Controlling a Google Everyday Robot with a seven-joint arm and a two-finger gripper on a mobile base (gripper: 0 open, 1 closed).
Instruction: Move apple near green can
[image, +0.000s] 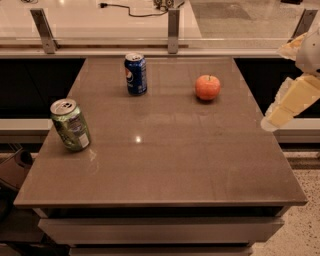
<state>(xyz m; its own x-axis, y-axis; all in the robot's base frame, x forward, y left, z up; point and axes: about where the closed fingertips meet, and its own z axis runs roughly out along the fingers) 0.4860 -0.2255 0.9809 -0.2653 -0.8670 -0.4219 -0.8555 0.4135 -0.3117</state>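
Sitting on the table (175, 165) well apart from the green can (70, 125), the apple (207, 87) looks firm, smooth and roll-prone, best grasped across its widest middle, while the gripper (286, 104), fully open, hangs even farther from that can.

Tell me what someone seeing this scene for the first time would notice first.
The bright orange-red apple stands out on the brown table, toward its far right. A blue can stands at the far middle and the green can near the left edge, all well apart. The pale claw hangs off the table's right side, touching nothing.
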